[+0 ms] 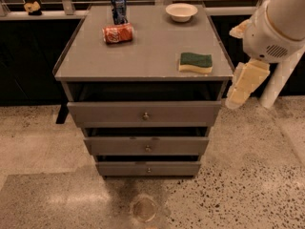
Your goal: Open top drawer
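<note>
The top drawer (pixel 143 112) is the widest of three grey drawers in a grey cabinet (pixel 143 61). It has a small round metal knob (pixel 146 115) at its centre. Its front stands out a little from the cabinet, with a dark gap above it. My gripper (pixel 243 86), cream-coloured under a white wrist, hangs beside the cabinet's right edge higher than the cabinet top. It touches nothing and holds nothing that I can see.
On the cabinet top lie a green and yellow sponge (pixel 196 62), a tipped orange can (pixel 117 33), an upright blue can (pixel 118 7) and a white bowl (pixel 181 12). Two narrower drawers (pixel 147 147) sit below. The speckled floor has a round drain (pixel 144 208).
</note>
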Motion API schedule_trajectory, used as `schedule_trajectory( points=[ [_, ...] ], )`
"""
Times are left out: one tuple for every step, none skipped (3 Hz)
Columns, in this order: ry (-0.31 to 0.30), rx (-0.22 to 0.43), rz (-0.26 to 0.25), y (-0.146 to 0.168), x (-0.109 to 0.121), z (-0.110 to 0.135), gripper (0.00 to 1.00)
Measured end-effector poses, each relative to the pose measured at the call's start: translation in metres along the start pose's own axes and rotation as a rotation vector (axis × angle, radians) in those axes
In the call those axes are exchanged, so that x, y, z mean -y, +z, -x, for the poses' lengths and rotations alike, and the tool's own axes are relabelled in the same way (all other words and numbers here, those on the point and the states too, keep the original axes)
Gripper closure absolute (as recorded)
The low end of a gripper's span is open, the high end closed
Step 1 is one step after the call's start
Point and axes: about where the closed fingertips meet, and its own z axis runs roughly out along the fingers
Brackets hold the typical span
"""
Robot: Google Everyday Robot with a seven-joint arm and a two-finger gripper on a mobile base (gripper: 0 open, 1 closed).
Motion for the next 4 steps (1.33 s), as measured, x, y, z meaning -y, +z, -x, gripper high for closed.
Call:
schedule_trajectory(
  points=[
    [0.089, 0.183, 0.01, 0.0457, 0.0065, -0.011, 0.0],
    [0.123, 0.243, 0.019, 0.0476, 0.0071, -0.0018, 0.0],
    [0.122, 0.243, 0.019, 0.0474, 0.0068, -0.0014, 0.0],
    [0.117, 0.226, 0.031, 0.0538, 0.001, -0.0013, 0.0]
  ],
)
